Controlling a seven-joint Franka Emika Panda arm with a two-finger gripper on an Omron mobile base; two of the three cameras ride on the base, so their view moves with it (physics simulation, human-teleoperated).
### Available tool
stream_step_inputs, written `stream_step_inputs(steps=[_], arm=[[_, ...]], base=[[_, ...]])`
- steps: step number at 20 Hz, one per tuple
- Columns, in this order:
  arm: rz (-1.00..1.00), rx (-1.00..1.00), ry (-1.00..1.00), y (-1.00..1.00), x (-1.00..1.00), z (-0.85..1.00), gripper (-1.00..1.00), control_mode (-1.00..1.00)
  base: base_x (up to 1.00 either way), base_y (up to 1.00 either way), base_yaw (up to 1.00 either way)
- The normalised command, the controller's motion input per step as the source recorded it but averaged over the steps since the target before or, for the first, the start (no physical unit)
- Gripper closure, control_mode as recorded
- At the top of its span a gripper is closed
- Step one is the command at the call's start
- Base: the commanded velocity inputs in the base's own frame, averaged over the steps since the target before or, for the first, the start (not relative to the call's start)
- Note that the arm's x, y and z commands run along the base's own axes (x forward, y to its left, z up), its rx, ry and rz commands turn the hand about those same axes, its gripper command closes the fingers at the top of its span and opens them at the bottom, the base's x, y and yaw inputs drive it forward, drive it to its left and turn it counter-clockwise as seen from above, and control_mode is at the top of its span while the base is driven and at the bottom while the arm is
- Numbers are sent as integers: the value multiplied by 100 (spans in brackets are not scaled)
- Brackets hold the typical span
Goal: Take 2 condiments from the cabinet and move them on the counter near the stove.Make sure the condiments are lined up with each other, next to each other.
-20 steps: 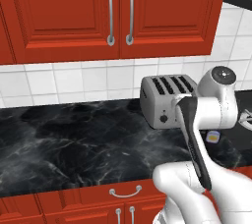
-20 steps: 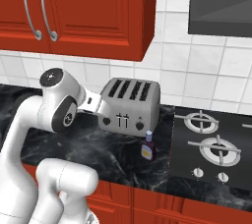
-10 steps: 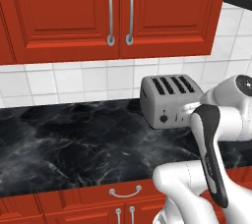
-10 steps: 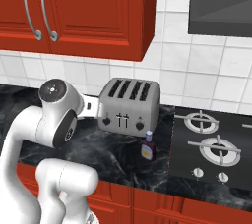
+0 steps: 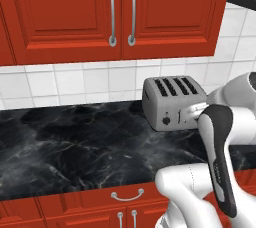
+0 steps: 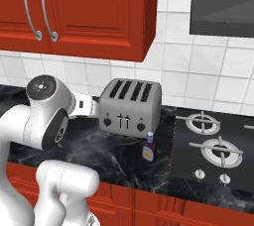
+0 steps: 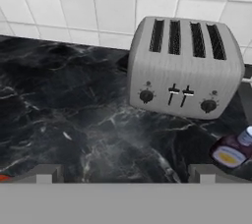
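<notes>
One of the condiments, a small dark brown bottle [image 6: 148, 148] with a blue-grey cap and pale label, stands upright on the black marble counter [image 6: 116, 158], in front of the toaster and just left of the stove [image 6: 214, 146]. In the hand view this bottle [image 7: 233, 151] sits at the lower right. My gripper [image 7: 124, 174] is open, nothing between its fingertips [image 7: 43, 173], and it hangs above bare counter [image 7: 59, 110] well left of the bottle. The red cabinet [image 5: 120, 12] above has both doors closed, so its inside is hidden.
A silver four-slot toaster [image 6: 130, 107] stands at the back of the counter against the white tiled wall [image 5: 75, 79]. A dark range hood [image 6: 223, 14] hangs over the stove. Red drawer fronts [image 5: 100, 204] run below the counter edge. My white arm [image 5: 222, 147] fills the near right.
My arm has folded down and back toward the base, its elbow dropping lower in both base views. The bottle, the toaster and the base have stayed put. The gripper stays open.
</notes>
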Motion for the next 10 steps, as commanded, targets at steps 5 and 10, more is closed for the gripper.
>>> stream_step_inputs(steps=[5, 10], arm=[[0, 0, -5, 0, -20, 34, -100, -100], [-2, 0, -7, 0, -12, 18, -100, 100]], base=[[0, 0, 0], [1, 3, -1]])
